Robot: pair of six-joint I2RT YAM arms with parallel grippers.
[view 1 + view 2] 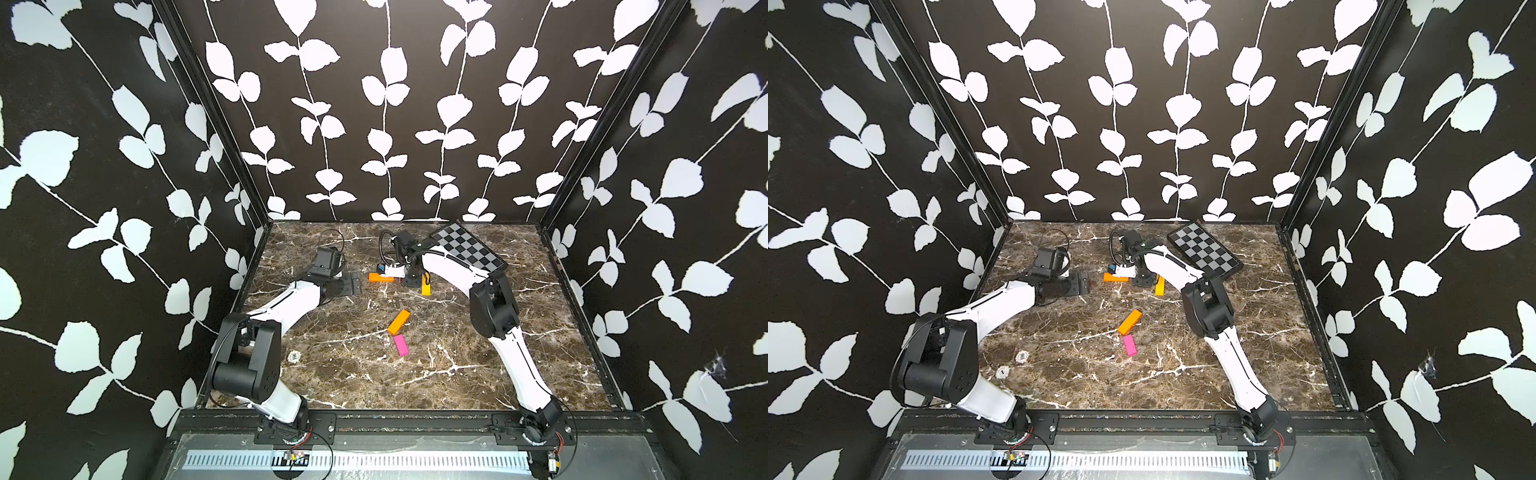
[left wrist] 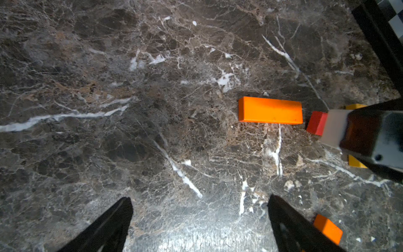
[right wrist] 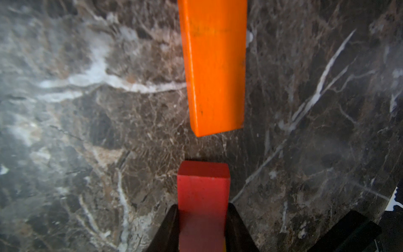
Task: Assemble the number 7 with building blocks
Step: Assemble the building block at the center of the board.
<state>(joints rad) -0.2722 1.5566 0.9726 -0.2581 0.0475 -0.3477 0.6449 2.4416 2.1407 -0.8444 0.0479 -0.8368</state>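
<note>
At the left, the left pincer stands wide open over the bare desk and holds nothing. In its wrist view both fingers are cut off by the picture edge. Just to the right lies the orange block, flat on the desk, as the first half of the top bar of the 7. A little more to the right and nearer to the robot, the second orange block and the pink block wait loose, their ends very near, perhaps touching. Next comes the red block, in one line with the first orange block, with a small gap between their ends. The right pincer is closed on it, one finger against each long side. In both top views this pincer hides the red block, and I cannot tell if the block rests on the desk or hangs a little above it. Right of it the yellow block begins the stem; the arm covers its far end, so contact with the red one is unclear. The checkered board lies far right, partly behind the arm. The blocks look stiff, light and smoothly painted, so I judge they can slip or turn easily. The best hold seems across the long sides near the middle, with a gentle release.
</note>
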